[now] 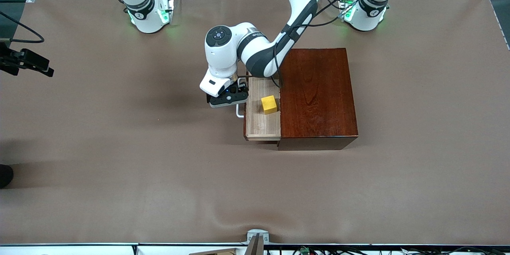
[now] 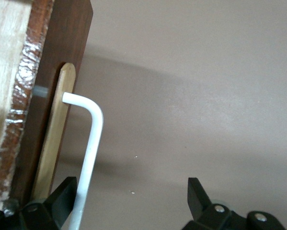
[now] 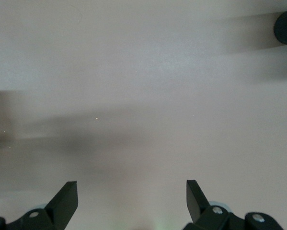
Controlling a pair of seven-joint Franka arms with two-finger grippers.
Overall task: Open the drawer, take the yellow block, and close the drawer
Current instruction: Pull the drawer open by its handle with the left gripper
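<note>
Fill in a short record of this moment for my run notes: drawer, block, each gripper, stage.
drawer: drawer pulled partly out of the dark wooden box, toward the right arm's end of the table
handle: white handle beside one finger of the left gripper, not clamped
block: yellow block lying in the drawer, untouched
left gripper: left gripper open, at the drawer's front by the handle
right gripper: right gripper open, over bare table; arm waits
stage: drawer open, block not yet taken
</note>
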